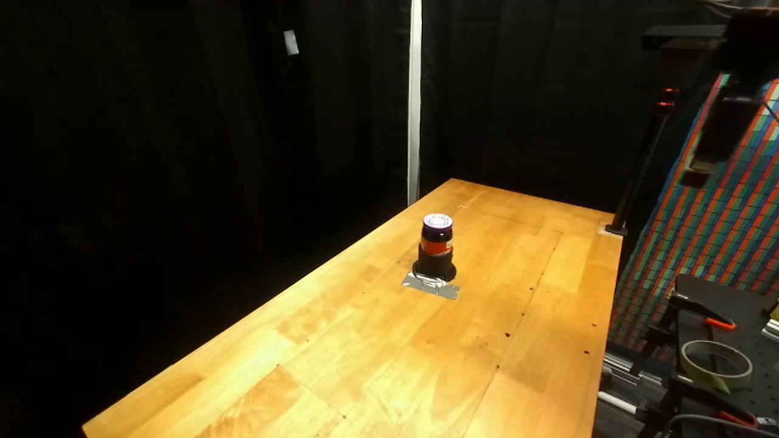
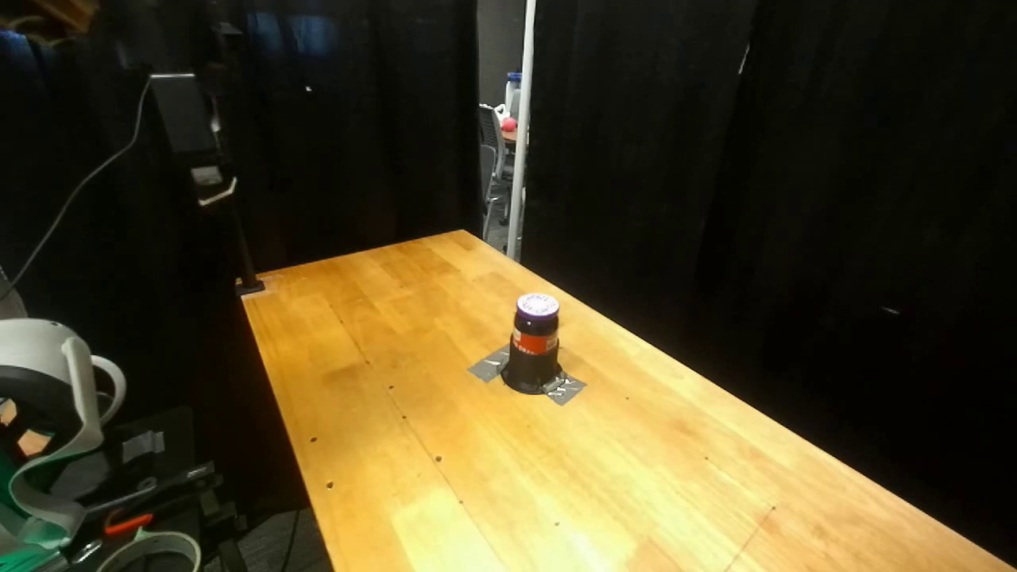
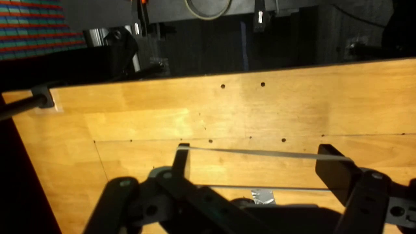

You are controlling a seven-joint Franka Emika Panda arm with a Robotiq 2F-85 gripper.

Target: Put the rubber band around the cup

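your gripper (image 3: 255, 162) is spread wide, its two fingers well apart, w/ the rubber band (image 3: 260, 152) stretched round both. the band's flat, thin & greyish, pulled into 2 near-straight strands, 1 above the other in the wrist view. in both exterior views you've got the cup (image 2: 535, 342) upright on the table (image 2: 381, 318): a smooth, glossy dark cylinder w/ an orange-red stripe round its middle, a purple rim & a round white top w/ printed marks. under the stripe is a plain black base (image 2: 531, 370) flaring to a round foot; can't tell if cup & base are 1 pc. creased, shiny strips of silver tape (image 2: 487, 366) run from the foot onto the wood. in the wrist view your gripper hides most of that spot, only a dark curved edge & a bit of tape showing. the table's smooth boards w/ grain, straight seams & small round holes (image 3: 223, 86). black curtain (image 1: 213, 152) hangs behind in folds, by a slim white pole (image 1: 414, 109).
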